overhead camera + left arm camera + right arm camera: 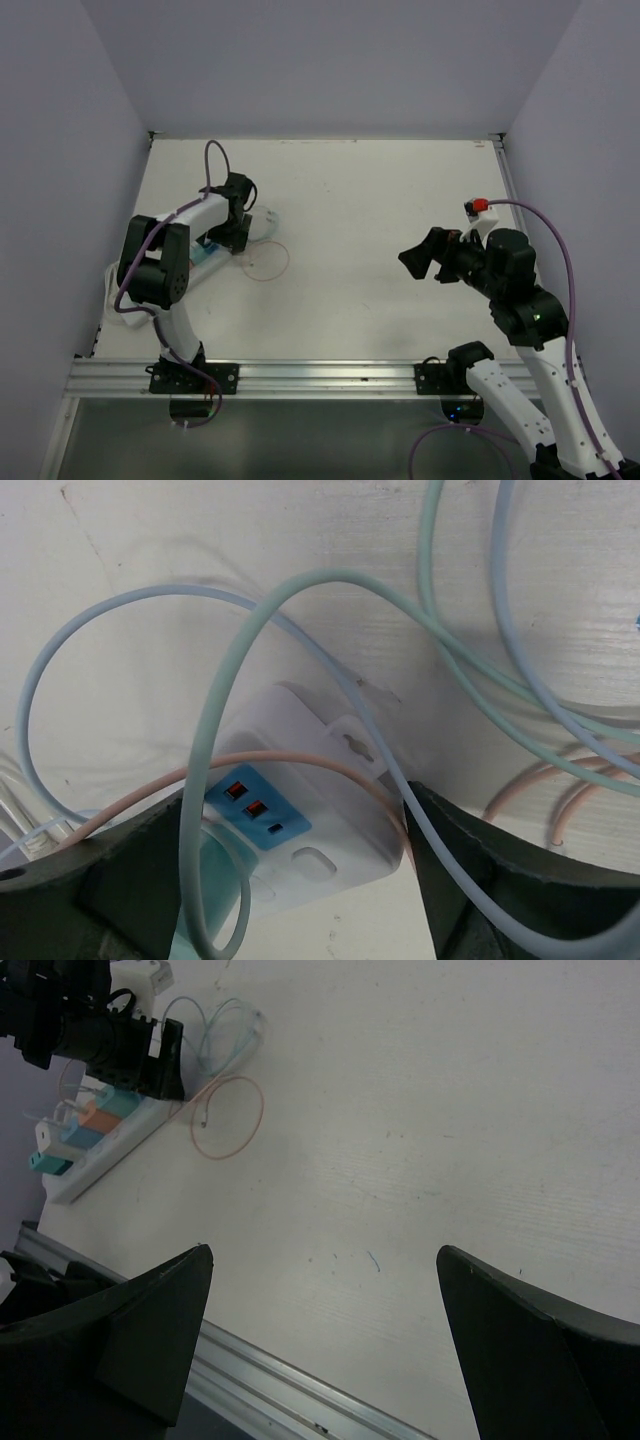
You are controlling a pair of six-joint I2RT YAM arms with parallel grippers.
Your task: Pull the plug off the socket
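Observation:
The socket [340,780] is a long white power strip lying at the table's left [203,262]. Its end has a blue face with two orange ports. A teal plug [215,880] sits in it beside that face. My left gripper [295,810] is open, with its fingers [500,880] on either side of the strip's end. In the right wrist view the strip [100,1145] carries teal, orange and white plugs [100,1118], with the left gripper [150,1060] over its far end. My right gripper [420,258] is open and empty above the table's right half.
Thin light-blue, mint and pink cables [300,590] loop over and around the strip's end. A pink cable loop [268,260] lies just right of it. An aluminium rail [320,375] runs along the near edge. Walls close the left, back and right.

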